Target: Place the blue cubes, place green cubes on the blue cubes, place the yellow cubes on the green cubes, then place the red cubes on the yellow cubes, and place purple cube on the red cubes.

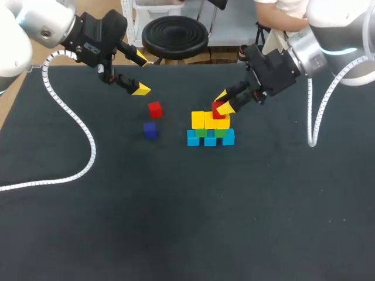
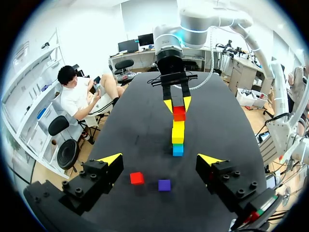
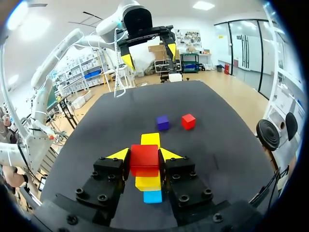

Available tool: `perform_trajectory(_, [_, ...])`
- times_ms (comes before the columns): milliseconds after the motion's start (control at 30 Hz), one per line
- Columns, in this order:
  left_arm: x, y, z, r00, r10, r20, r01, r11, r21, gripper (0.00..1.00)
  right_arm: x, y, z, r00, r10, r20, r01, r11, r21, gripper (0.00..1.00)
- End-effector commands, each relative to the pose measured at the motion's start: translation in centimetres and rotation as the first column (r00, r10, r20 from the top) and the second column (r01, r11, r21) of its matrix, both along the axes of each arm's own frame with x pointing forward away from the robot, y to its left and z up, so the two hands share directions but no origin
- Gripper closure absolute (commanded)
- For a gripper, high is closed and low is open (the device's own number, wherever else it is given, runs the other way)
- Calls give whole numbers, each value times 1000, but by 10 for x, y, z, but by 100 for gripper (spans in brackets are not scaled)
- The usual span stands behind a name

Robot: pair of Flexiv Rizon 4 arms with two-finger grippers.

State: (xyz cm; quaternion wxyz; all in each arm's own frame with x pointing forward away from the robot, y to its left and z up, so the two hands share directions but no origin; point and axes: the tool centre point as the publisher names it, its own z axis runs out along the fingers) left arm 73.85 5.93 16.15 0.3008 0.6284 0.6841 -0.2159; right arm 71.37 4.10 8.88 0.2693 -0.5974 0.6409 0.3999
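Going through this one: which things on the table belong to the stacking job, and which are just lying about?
Job:
- blue cubes
- green cubes
- yellow cubes
- held red cube, in the right gripper
- loose red cube
- purple cube

Lying about:
- nothing

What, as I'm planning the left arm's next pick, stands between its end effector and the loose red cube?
Nothing visible does. The open left end effector hangs above the loose red cube, with only open space between them. The purple cube lies beside the red one, apart from it and out of the path.
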Motion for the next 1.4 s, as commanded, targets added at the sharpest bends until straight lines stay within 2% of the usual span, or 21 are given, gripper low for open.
perform_trajectory(33, [0,1,0,1000,-1,2,1,1000,-1,0,-4,1,5,1000,-11,10,11,1000,-6,100])
perform_trajectory(400, [0,1,0,1000,-1,2,1,1000,-1,0,-13,-3,2,999,-32,4,32,999,-8,100])
perform_trajectory(1400, [0,1,0,1000,-1,2,1,1000,-1,0,-3,1,0,1000,-8,1,8,1000,-23,100])
